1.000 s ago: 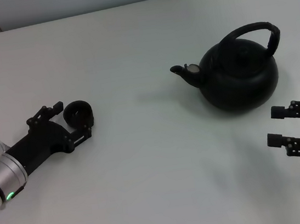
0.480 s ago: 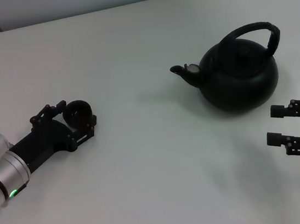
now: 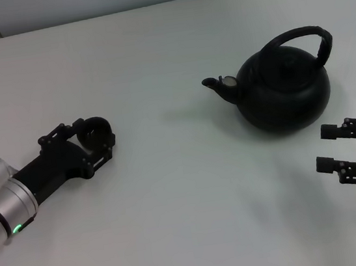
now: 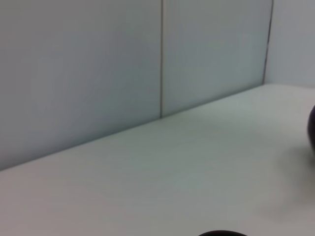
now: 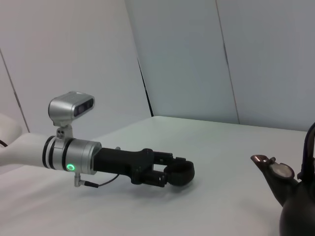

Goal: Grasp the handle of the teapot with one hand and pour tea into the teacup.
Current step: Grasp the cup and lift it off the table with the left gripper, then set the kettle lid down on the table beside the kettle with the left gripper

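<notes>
Table (image 3: 173,193), white, fills the head view, with a pale panelled wall (image 4: 98,73) behind its far edge. Teapot (image 3: 284,89) stands upright on the right side, toward the far half, spout (image 3: 214,85) pointing left; in the right wrist view only the spout (image 5: 270,169) and part of the body and handle show. Handle (image 3: 303,36) arches over the lid, nothing touching it. Left arm (image 3: 3,198) lies low across the near left of the table, silver wrist with a green light. Left gripper (image 3: 91,144) has its fingers closed around the teacup (image 3: 95,134), which sits between them at table level, well apart from the teapot; same grip shows in the right wrist view, gripper (image 5: 165,174) on cup (image 5: 179,173). Right gripper (image 3: 334,148) hovers at the near right, just near of the teapot, not touching it, fingers spread wide, nothing between them.
</notes>
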